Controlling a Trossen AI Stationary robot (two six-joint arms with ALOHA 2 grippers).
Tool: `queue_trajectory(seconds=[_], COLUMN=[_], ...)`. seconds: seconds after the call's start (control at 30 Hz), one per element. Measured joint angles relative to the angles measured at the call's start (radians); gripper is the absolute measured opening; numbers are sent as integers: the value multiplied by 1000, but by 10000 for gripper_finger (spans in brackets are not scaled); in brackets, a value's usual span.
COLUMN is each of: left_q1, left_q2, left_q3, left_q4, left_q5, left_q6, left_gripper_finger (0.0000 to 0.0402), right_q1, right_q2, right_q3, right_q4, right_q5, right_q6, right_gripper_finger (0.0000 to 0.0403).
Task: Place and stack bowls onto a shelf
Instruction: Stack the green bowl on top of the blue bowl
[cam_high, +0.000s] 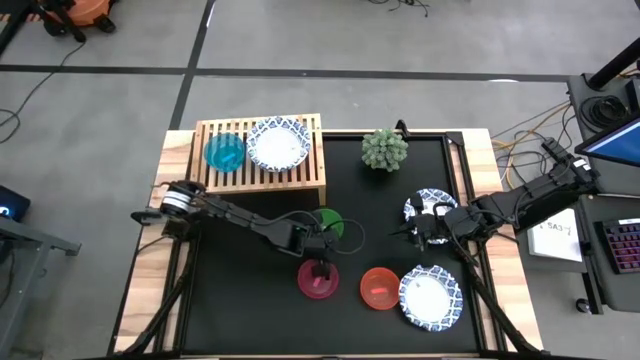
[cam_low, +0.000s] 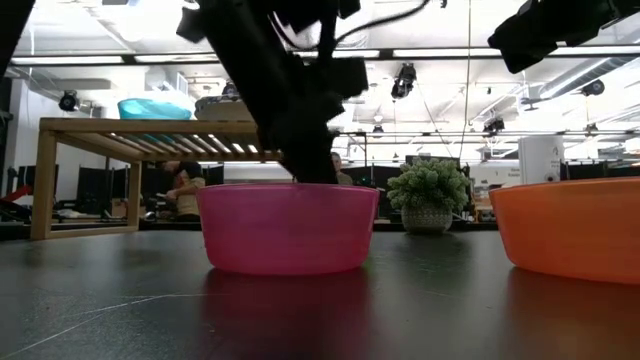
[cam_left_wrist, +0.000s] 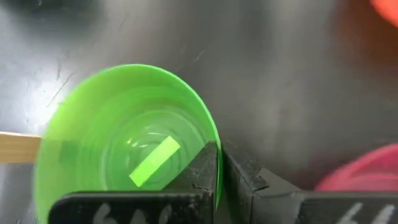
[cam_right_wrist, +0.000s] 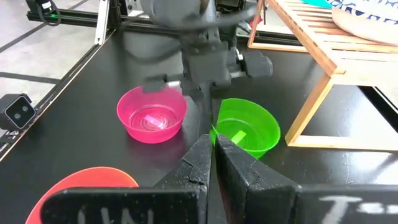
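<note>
Wood table (cam_high: 145, 290), mostly covered by black mat (cam_high: 250, 310). Shelf (cam_high: 300, 180) at far left of mat, carrying teal bowl (cam_high: 224, 151) on left and far white bowl (cam_high: 278, 144) just beside it on right, both upright on the slats. Left arm (cam_high: 240, 218) reaching in from left edge toward mat centre; right arm (cam_high: 530, 200) reaching in from right edge. Right white bowl (cam_high: 438, 200) on mat at right, partly hidden under right arm. Near white bowl (cam_high: 431, 297) at near right, on mat, clear of both arms. Red bowl (cam_high: 379, 288) just left of near white bowl, seemingly touching it. Pink bowl (cam_high: 318, 283) left of red bowl, small gap between, near centre. Green bowl (cam_high: 330, 220) on mat just beyond pink bowl, just in front of shelf's near right leg, partly covered by left arm. Plant (cam_high: 384, 149) at far centre of mat, right of shelf, well apart from all bowls. Left gripper (cam_left_wrist: 219, 155) down between pink and green bowls, fingers clamped on green bowl's near rim, one inside and one outside. Right gripper (cam_right_wrist: 212, 142) high over mat beside right white bowl, pointing left toward green and pink bowls, fingers pressed together on nothing.
</note>
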Motion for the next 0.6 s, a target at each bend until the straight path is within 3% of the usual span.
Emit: queue_trajectory(seconds=[0.23,0.47,0.6], left_q1=[-50,-104,-121], left_q2=[-66,-102,-118], left_q3=[151,498,694], left_q4=[-213,-726,-1007], left_q5=[18,0,-90], left_q6=[84,146,134], left_gripper_finger=[0,0,0], right_q1=[0,0,0], right_q2=[0,0,0], right_q3=[0,0,0], right_q4=[0,2,2], right_q5=[0,0,0], right_q6=[0,3,8], right_gripper_finger=[13,13,13])
